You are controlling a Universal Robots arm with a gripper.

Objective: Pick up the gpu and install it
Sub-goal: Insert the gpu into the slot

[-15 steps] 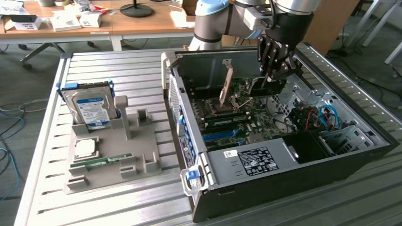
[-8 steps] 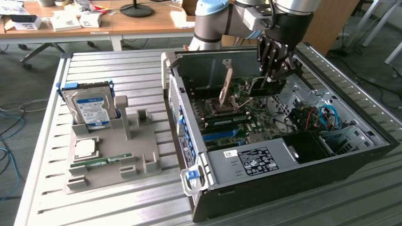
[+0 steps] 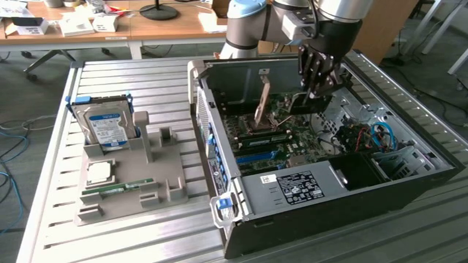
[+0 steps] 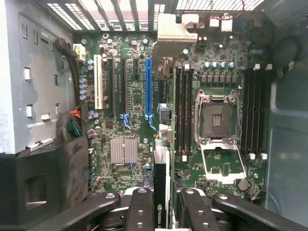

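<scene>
Your claw (image 3: 313, 94) was clamped on the gpu (image 4: 161, 192), holding it edge-on inside the open computer case (image 3: 329, 219), over the motherboard (image 4: 216, 62), just beside the blue slot (image 4: 148, 86).

One gpu (image 4: 160, 190), one hard drive (image 3: 107, 123), one computer case (image 3: 329, 219).
</scene>
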